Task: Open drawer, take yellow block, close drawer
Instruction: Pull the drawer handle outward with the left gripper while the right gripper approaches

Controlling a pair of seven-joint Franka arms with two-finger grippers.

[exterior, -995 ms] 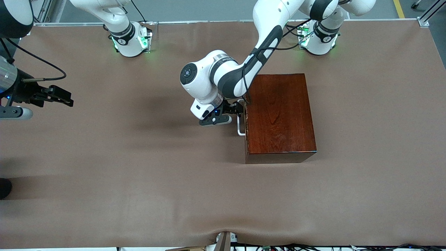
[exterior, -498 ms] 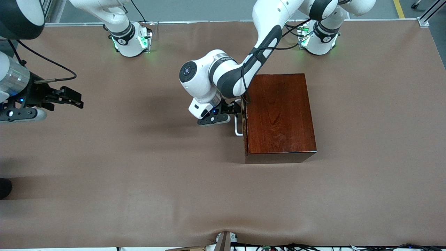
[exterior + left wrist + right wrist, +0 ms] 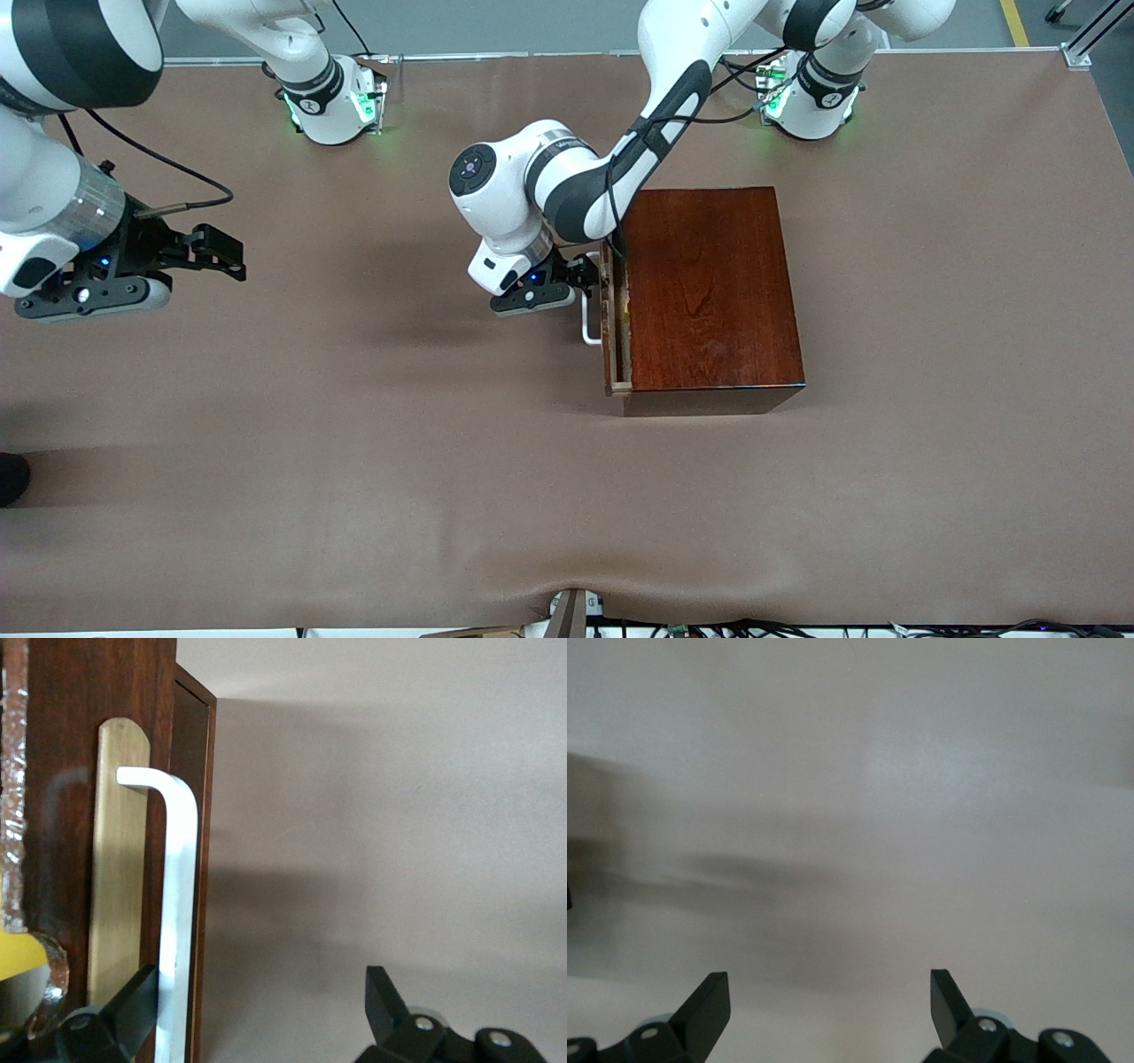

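On the brown table (image 3: 354, 496), the dark wooden box (image 3: 709, 292) sits toward the left arm's end. From its face toward the right arm, the drawer (image 3: 617, 354) now shows as a narrow strip of pale wood; a second ago it was flush and shut. Its white handle (image 3: 589, 326) has come away from the box with it. The left gripper (image 3: 580, 279) is at that handle. The left wrist view shows the left gripper's jaws (image 3: 257, 1010) spread wide rather than clamped, with the bar (image 3: 177, 904) just inside one finger, so the pull looks like a hook, not a pinch. A patch of yellow (image 3: 16, 955) at the edge of that view is probably the yellow block inside the drawer, though most of it is hidden. The right gripper (image 3: 221, 252) is wide open and holds nothing. It has drifted over bare table toward the box from the right arm's end. The opening has only begun: the gap looks too slim for a reach inside, so more pulling seems needed.
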